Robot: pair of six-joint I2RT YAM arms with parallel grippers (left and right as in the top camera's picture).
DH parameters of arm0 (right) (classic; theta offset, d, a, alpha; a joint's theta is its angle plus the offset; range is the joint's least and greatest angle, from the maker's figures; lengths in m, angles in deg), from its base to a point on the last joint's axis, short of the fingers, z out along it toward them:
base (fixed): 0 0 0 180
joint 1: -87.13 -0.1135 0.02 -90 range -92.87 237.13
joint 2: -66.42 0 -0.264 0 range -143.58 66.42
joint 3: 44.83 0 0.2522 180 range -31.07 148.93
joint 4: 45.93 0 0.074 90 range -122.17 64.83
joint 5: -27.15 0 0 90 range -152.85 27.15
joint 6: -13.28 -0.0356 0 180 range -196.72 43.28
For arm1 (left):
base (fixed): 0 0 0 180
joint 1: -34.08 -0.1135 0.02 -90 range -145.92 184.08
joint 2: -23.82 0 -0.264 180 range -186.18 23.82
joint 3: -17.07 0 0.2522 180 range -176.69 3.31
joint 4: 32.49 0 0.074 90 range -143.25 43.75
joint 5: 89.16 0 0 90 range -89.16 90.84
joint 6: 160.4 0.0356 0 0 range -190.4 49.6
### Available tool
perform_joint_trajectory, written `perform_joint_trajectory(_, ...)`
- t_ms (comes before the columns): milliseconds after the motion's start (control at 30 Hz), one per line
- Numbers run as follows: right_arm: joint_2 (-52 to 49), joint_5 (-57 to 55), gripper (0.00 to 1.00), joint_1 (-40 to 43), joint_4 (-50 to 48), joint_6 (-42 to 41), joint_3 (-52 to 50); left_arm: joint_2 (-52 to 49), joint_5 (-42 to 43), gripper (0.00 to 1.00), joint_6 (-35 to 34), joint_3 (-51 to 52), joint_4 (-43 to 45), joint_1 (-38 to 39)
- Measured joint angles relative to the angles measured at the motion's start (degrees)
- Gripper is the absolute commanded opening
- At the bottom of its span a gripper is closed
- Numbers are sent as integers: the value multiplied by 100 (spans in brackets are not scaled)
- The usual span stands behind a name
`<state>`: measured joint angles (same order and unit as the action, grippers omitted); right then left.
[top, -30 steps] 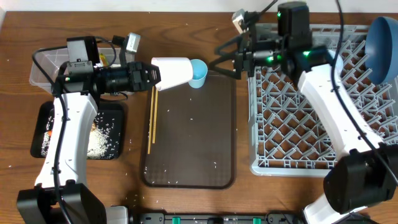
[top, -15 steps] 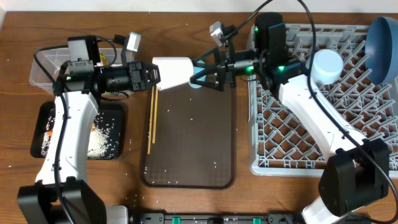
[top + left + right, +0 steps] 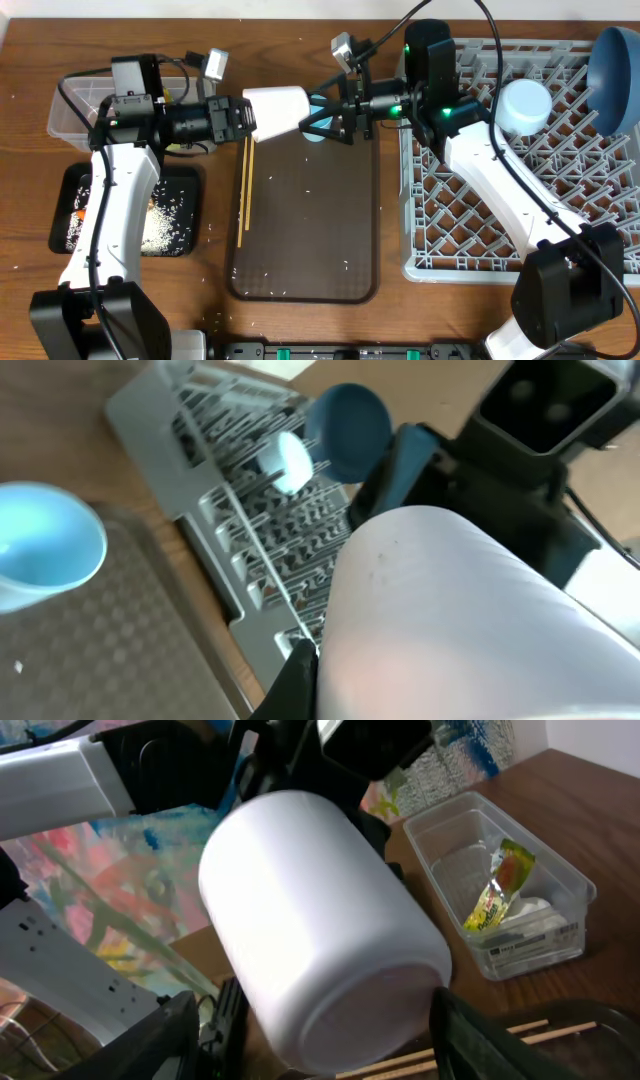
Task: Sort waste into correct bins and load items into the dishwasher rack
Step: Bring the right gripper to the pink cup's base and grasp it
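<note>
Wrapper (image 3: 497,885) lies in clear tub (image 3: 584,892); left fingers (image 3: 243,125) clamp pale cup (image 3: 320,930), right fingers (image 3: 490,1040) apart.

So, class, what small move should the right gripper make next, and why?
Probably ease the right gripper forward around the base of the pale cup: the left gripper holds it out sideways, and the right's open fingers frame it, seemingly not touching.

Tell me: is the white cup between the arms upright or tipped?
Tipped: the white cup lies horizontal in the left end effector, closed base facing the open right end effector.
</note>
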<state>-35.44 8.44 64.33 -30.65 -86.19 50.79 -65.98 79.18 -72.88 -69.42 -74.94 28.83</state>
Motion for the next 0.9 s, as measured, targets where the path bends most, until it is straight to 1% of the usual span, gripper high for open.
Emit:
perform_joint_trajectory(167, 0, 66, 66, 0, -190, -52, 2, -22, 278, 6, -2, 0, 310, -15)
perform_joint_trajectory(433, 0, 334, 68, 39, -481, -81, 2, -70, 525, 6, -2, 0, 494, -22)
perform_joint_trajectory(667, 0, 452, 70, 39, -603, -83, 0, -70, 599, 6, -28, 0, 511, -22)
perform_joint_trajectory(900, 0, 446, 70, 39, -763, -85, 0, -70, 664, 6, -245, 0, 516, -22)
